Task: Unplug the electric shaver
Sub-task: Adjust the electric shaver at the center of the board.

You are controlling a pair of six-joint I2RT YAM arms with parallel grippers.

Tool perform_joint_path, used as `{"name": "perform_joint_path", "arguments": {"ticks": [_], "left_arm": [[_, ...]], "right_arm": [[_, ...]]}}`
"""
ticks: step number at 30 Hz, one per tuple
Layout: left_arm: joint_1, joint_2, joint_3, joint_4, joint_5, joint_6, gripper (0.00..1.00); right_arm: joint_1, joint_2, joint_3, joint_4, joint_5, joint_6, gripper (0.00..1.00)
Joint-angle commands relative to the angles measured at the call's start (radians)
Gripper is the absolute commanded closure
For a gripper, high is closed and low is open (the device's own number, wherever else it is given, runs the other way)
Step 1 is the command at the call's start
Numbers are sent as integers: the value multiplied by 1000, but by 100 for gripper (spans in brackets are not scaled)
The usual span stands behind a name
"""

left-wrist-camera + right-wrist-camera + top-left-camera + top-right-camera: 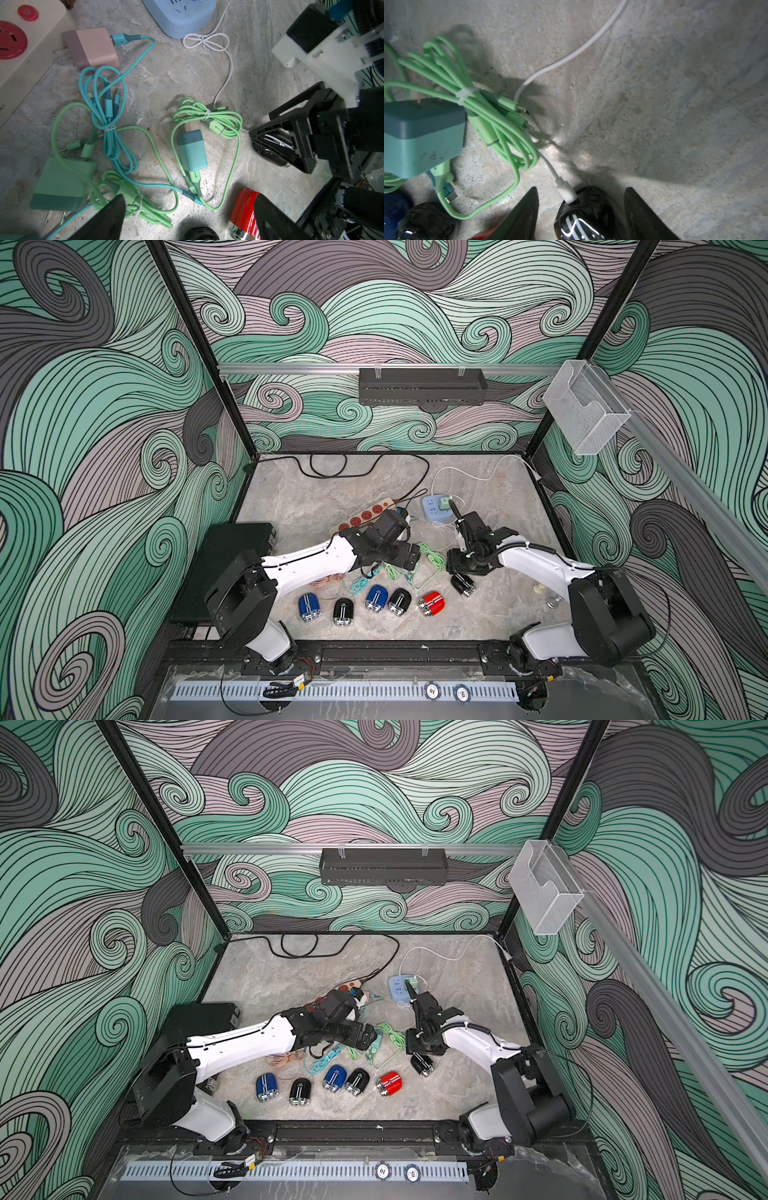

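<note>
Front-right on the table (332,497), the black shaver (583,216) sits btwn the spread jaws of the right gripper (581,190), not pinched afaict. Glossy, light, prob slippery: clamp its body, pull the stiff white plug (566,192). Left gripper (190,198) spread wide, empty.

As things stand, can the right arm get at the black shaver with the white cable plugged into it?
Probably yes. The right gripper is open, with its fingers either side of the black shaver and nothing between. The green cable bundle lies to one side, clear of them.
</note>
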Motion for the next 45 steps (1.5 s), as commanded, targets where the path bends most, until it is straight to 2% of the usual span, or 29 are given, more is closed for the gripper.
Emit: {"name": "perform_joint_path", "arguments": {"ticks": [1, 12, 17, 22, 28, 32, 37, 41, 45], "left_arm": [[-5, -12, -5, 15, -20, 5, 5], [-6, -12, -7, 16, -27, 14, 5], [-5, -12, -2, 18, -23, 15, 5], [-6, -8, 4, 16, -13, 19, 5], [-5, 25, 35, 25, -8, 37, 5], [-5, 89, 101, 20, 24, 81, 5], [-6, 135, 118, 59, 118, 111, 5], [-17, 135, 107, 52, 119, 94, 5], [-56, 144, 112, 22, 57, 58, 7]], "right_arm": [[19, 35, 39, -36, 68, -11, 34], [42, 123, 61, -23, 129, 20, 33], [15, 110, 48, -4, 179, 105, 43], [-107, 44, -45, 114, 68, 169, 53], [-197, 16, -69, 136, 38, 171, 58], [-202, -23, -83, 202, -58, 194, 60], [-214, -76, -77, 172, -111, 234, 61], [-214, -167, -81, 113, -104, 270, 57], [-214, -288, -101, 108, -101, 240, 56]]}}
